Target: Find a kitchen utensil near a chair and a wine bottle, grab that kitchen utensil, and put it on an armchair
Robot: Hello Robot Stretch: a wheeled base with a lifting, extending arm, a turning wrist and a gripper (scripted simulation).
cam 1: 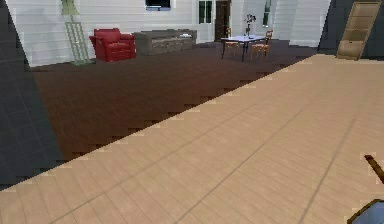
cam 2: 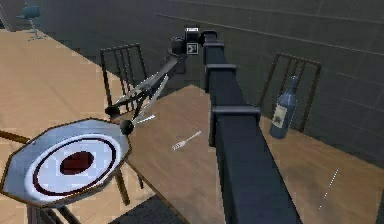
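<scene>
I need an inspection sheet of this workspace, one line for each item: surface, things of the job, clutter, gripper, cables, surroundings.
Surface: light wooden tabletop.
Job's things: fork lies flat on the tabletop; wine bottle stands upright toward the arm side view's right; one chair is behind the bottle; red armchair is far across the room.
Clutter: round plate with a dark red ring and a red middle, at the table's edge.
Gripper: gripper is near the plate's upper rim; I cannot tell whether it holds anything.
Cables: nothing seen.
Surroundings: second chair, grey sofa, small dining table, wooden shelf.
</scene>
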